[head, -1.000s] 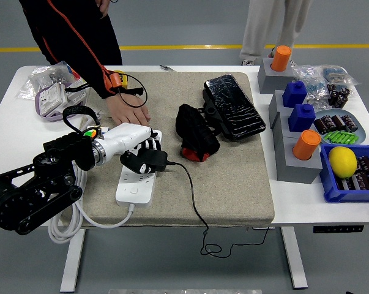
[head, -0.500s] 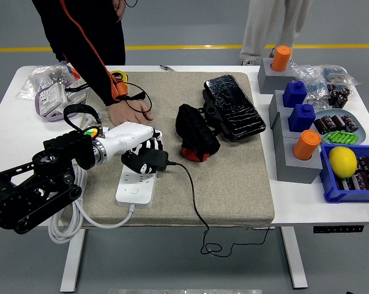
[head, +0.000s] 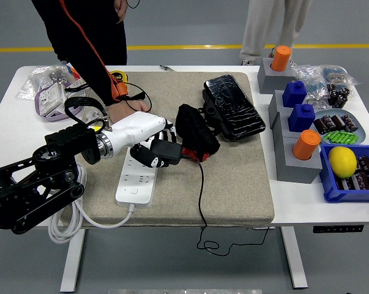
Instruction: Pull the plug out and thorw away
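Observation:
My left hand [head: 156, 151], white-shelled with black fingers, is shut on a black plug [head: 169, 152] and holds it up, clear of the white power strip [head: 135, 182]. The strip lies on the tan mat [head: 233, 184], its thick white cord [head: 68, 220] looping off the left side. From the plug a thin black cable [head: 201, 202] trails down over the mat's front edge. A person's hand [head: 130, 106] presses on the far end of the strip, partly hidden behind my hand. My right arm is out of view.
A black pouch with red trim [head: 196, 131] and a black case [head: 233, 107] lie on the mat just right of my hand. Grey blocks with orange and blue pieces [head: 297, 116], a blue bin with a lemon [head: 343, 162] stand at right. Bags [head: 49, 92] sit far left.
My left hand lifted and moved right with the plug, pulling it out of the power strip. The black cable swung right with it. The person's hand stayed on the strip.

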